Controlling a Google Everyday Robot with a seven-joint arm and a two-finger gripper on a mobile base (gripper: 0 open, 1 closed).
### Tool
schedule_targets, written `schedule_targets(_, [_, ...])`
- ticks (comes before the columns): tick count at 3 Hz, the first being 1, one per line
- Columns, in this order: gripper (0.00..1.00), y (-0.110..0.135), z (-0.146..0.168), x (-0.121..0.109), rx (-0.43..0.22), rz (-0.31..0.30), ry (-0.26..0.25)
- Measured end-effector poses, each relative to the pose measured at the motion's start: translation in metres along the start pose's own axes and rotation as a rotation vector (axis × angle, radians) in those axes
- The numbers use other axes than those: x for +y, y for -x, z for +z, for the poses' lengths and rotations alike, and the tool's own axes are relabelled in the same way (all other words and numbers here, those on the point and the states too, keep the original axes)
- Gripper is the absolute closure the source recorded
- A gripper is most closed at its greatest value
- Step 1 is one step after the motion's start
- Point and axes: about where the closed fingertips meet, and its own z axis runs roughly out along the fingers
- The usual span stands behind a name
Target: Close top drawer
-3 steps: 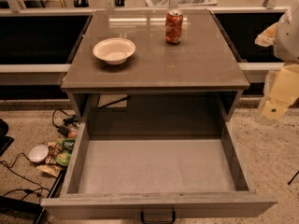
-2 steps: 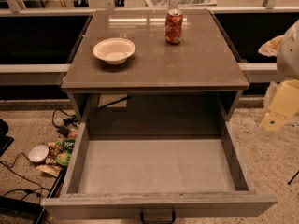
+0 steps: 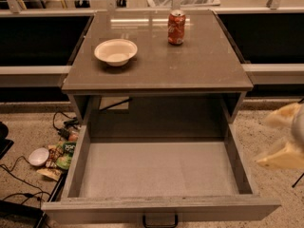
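The top drawer (image 3: 159, 167) is sitting pulled well out toward the bottom of the frame, showing its pale grey inside, with the small black handle (image 3: 160, 221) on its grey front at bottom centre. The gripper (image 3: 284, 144) is hovering at the right edge, near the drawer's right wall.

The pincer (image 3: 281, 144) is seen at the right edge of the frame, a little below mid-height. It is shown as a cream-coloured mass in an upper and a lower part, both narrowing toward the left and both cut off by the frame border on the right. A short grey stretch of the arm (image 3: 300, 127) is glimpsed behind it at the very edge; the rest of the arm is out of view. The pincer is held in the air, and no contact with anything can be made out.
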Motion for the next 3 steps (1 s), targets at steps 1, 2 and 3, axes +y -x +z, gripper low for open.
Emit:
schedule_targets(1, [0.64, -0.038, 0.038, 0.044, -0.009, 0.046, 0.010])
schedule_targets(2, [0.88, -0.084, 0.091, 0.107, 0.052, 0.091, 0.104])
schedule_targets(3, [1.00, -0.134, 0.136, 0.177, 0.121, 0.154, 0.217])
